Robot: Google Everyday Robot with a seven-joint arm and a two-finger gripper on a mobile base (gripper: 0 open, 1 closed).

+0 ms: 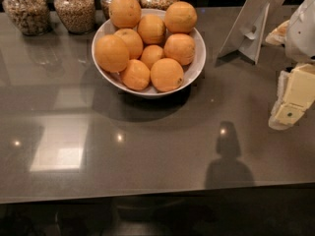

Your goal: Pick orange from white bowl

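A glossy grey-brown counter (147, 156) fills nearly the whole view; it mirrors the room's lamps as small bright dots and, at the left, as one pale rectangular patch. Further right a dark rounded silhouette is reflected near the front edge. Below that edge and behind the back row everything is dark, so little of the room itself can be made out.

Along the back edge stand four glass jars (75, 8) of grains, two clear of the bowl at the far left and two partly hidden behind it. Just right of them sits the one white bowl (193, 73), casting a soft shadow toward the front. It is heaped with nine oranges: eight large, and one smaller fruit tucked in the middle. The orange (167, 74) pointed at here lies at the front right of the heap, resting against the bowl's rim (any of the large ones looks much the same).

Right of the bowl leans one grey angular stand (251, 18). At the far right edge the single gripper (283, 119), cream and white, hangs high above the counter, well apart from the bowl and carrying nothing; I cannot tell whether it is spread or closed.
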